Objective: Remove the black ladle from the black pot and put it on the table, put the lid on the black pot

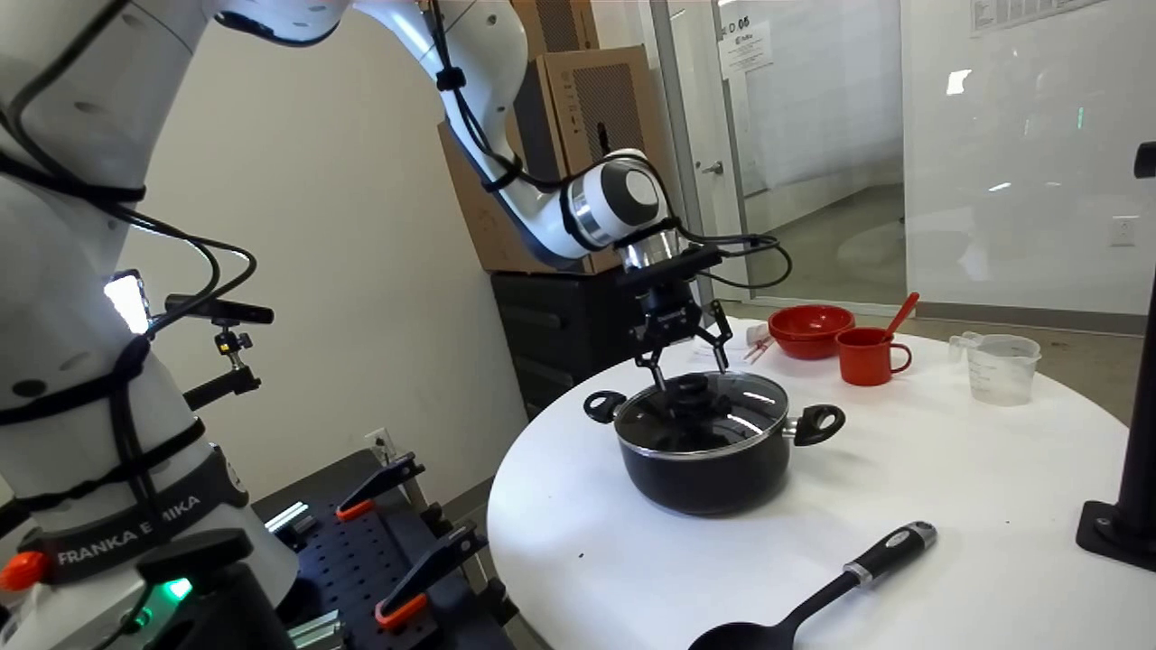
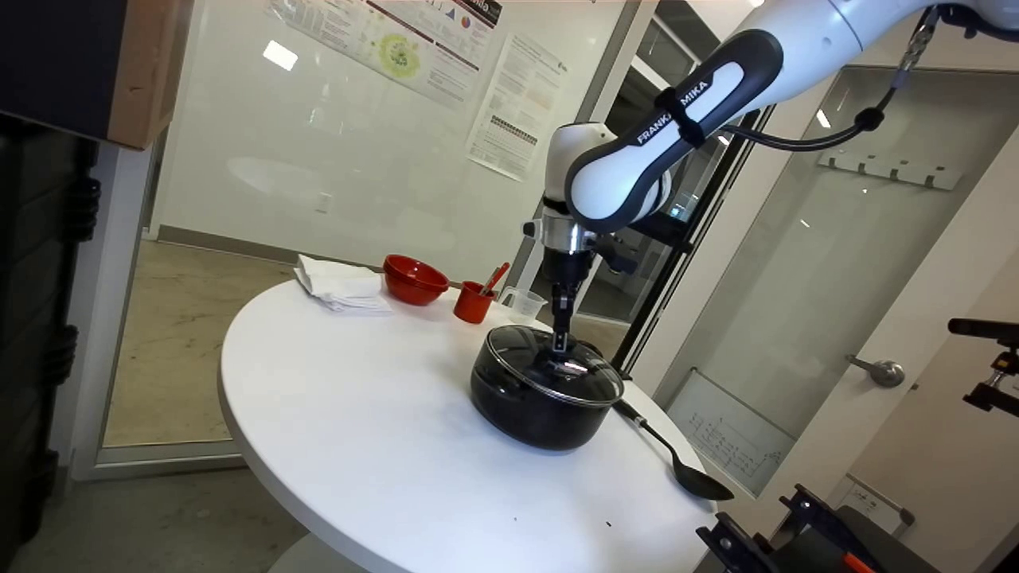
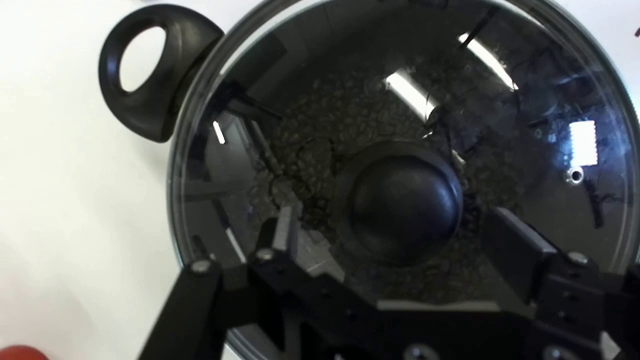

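The lid (image 1: pixel 750 411), dark glass with a pale rim, rests over the black pot (image 1: pixel 709 483) in both exterior views. Its round black knob (image 3: pixel 405 205) fills the middle of the wrist view. My gripper (image 1: pixel 692 377) is open, its two fingers straddling the knob, with a visible gap on either side in the wrist view. Dark bean-like pieces show through the glass. The black ladle (image 1: pixel 817 596) lies flat on the white table (image 1: pixel 560 506), apart from the pot; its bowl is cut off in that exterior view but shows whole in an exterior view (image 2: pixel 700 481).
Stacked red bowls (image 1: pixel 811 329), a red mug (image 1: pixel 864 357) holding a red spoon (image 1: pixel 903 314), and a clear measuring cup (image 1: pixel 1002 368) stand beyond the pot. A folded white cloth (image 2: pixel 338 282) lies near the bowls. The pot's handle (image 1: pixel 820 424) sticks out sideways.
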